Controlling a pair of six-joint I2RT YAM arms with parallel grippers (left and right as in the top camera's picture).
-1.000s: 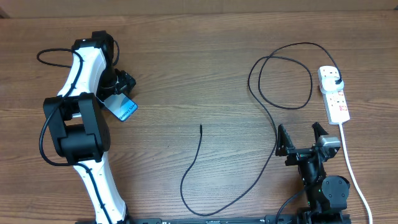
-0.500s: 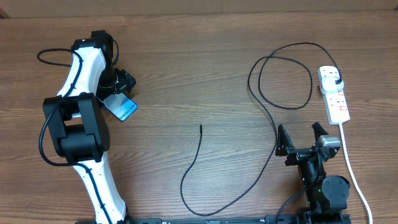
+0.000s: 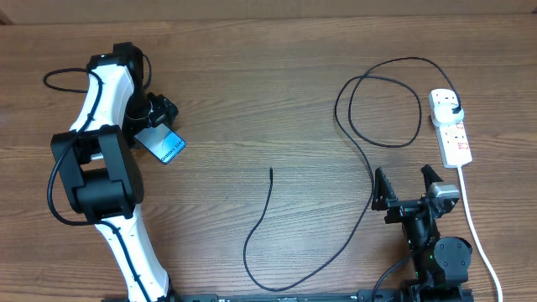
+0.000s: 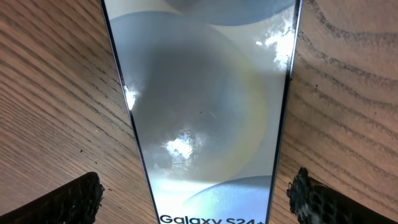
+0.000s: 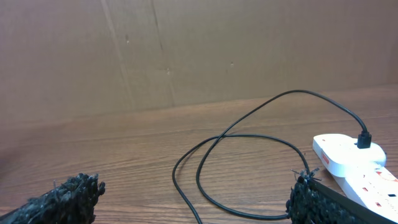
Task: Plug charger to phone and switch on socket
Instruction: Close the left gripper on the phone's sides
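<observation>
While spread, left fingers [image 4: 67,202] astride phone [image 4: 205,112]

The white-and-black left arm [image 3: 102,88] has swung slightly toward the tabletop's left edge. Its black two-finger gripper [image 3: 153,124] seems to have shifted that way too.

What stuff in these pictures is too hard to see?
- The phone: left wrist view, both ends cut off by the picture edges; overhead, the left arm covers part of it.
- The socket: overhead, its switches are too small to tell on or off; right wrist view, cut off by the right edge.
- The charger: overhead, its tip is too small to show its shape.
</observation>
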